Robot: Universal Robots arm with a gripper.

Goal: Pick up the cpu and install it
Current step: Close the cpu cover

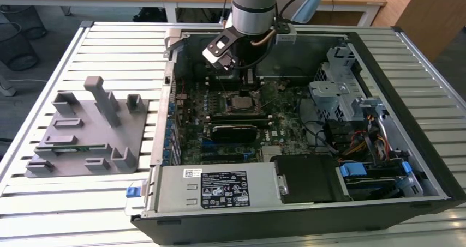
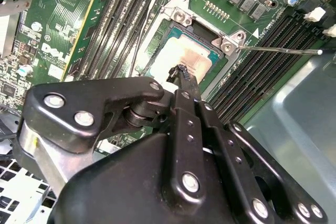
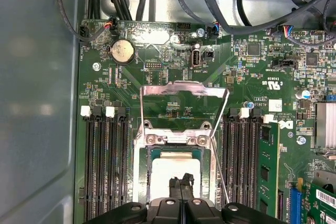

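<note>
The closed, empty hand (image 2: 181, 73) sits right at the cpu (image 2: 186, 56) lying in the open socket (image 2: 178, 15), where a crooked nudge could skew it and bend pins.

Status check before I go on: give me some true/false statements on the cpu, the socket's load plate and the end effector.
1. The cpu lies flat in its socket. True.
2. The load plate is closed over the cpu. False: it stands swung open.
3. The end effector is over the cpu with its fingers together. True.
4. The end effector carries the cpu in the air. False: the cpu rests in the socket, inside the computer case.
</note>
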